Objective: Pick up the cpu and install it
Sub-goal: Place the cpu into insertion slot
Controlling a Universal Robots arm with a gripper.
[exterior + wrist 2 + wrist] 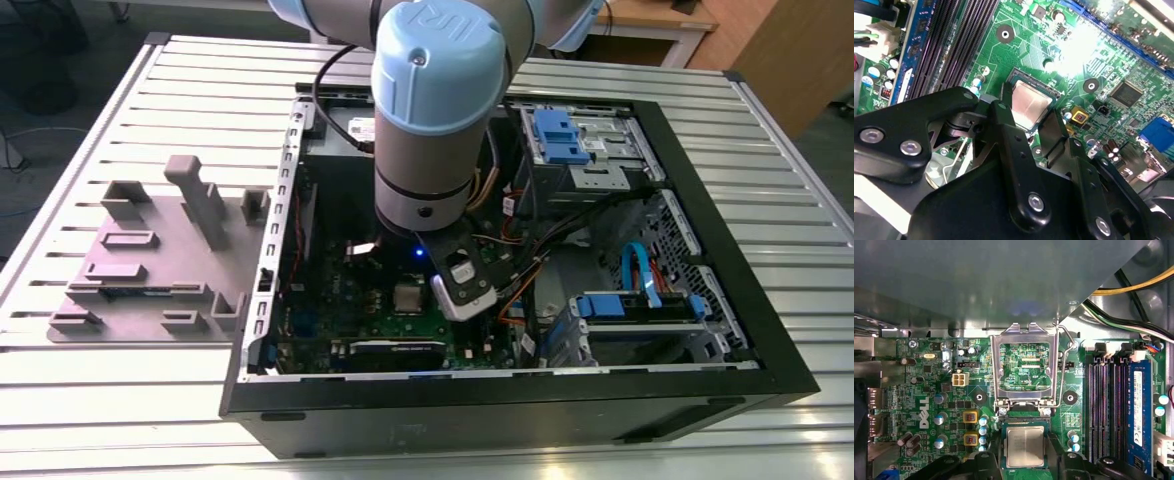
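The gripper (1030, 120) hangs with its black fingers (1004, 130) spread, one on each side of the cpu (1025, 446); the cpu lies flat in the socket (1026, 77) on the green motherboard (924, 370); beyond, the metal retention frame (1025, 365) stands flipped open.

I'm driving an arm (424, 180) wearing silver tubing and pale blue joint caps (434, 55), its black gripper (1030, 114) showing silver screws (1035, 202).
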